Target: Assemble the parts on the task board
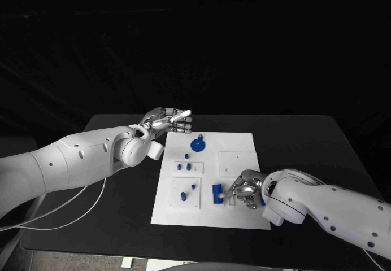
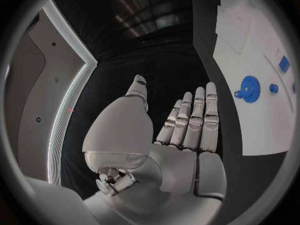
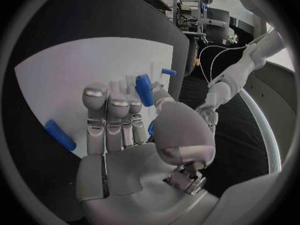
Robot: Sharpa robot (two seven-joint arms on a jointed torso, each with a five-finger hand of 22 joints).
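Observation:
The white task board (image 1: 244, 141) lies in the middle of the black table. On it are a blue gear (image 1: 198, 145) toward the far side, small blue pieces (image 1: 184, 167) in the middle and a blue peg (image 1: 183, 196) nearer me. My right hand (image 1: 243, 192) rests low on the board's near right part and is opening; a blue block (image 1: 217, 192) lies at the thumb's tip. Another blue peg (image 3: 59, 134) lies beside that hand. My left hand (image 1: 167, 119) hovers flat and open off the board's far left corner, holding nothing.
The gear (image 2: 250, 89) and board (image 2: 250, 40) show beside my left hand (image 2: 181, 130). Raised white squares (image 1: 234, 164) sit on both halves of the board. Bare black table surrounds the board, and white cables (image 1: 77, 206) hang off the left edge.

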